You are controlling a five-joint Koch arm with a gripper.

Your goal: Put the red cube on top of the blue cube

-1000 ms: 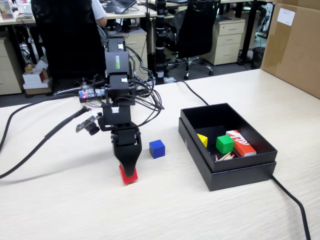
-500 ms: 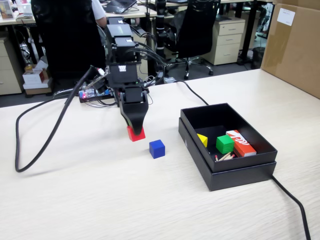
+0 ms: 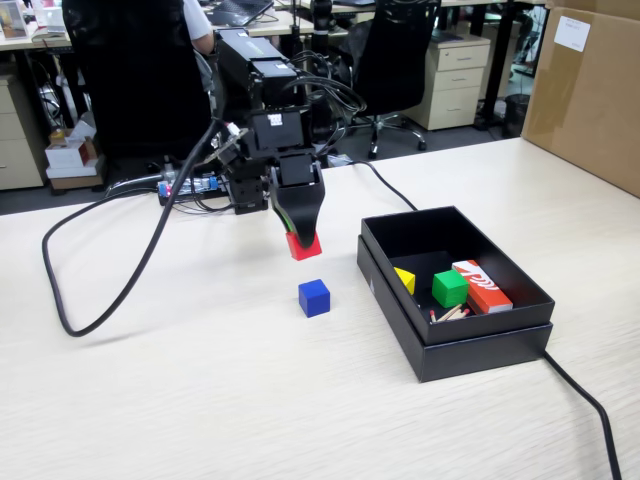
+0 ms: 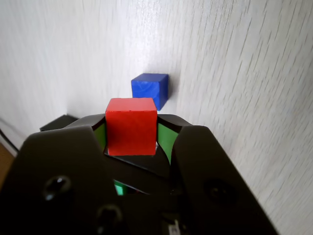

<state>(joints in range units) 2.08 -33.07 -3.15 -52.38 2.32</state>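
Note:
My gripper (image 3: 302, 238) is shut on the red cube (image 3: 304, 245) and holds it in the air above the table. The blue cube (image 3: 314, 297) sits on the table just below and slightly toward the camera in the fixed view. In the wrist view the red cube (image 4: 131, 126) is clamped between the two green-lined jaws of the gripper (image 4: 131, 132), and the blue cube (image 4: 150, 90) lies just beyond it on the wood surface.
To the right in the fixed view an open black box (image 3: 452, 343) holds a green cube (image 3: 449, 288), a yellow piece (image 3: 405, 279) and a red-orange and white carton (image 3: 482, 285). Black cables (image 3: 130, 280) loop on the table at left. A cardboard box (image 3: 585, 90) stands at far right.
The gripper has lifted the red cube off the table and carried it back and to the right, from left of the blue cube to a spot just behind and above it.

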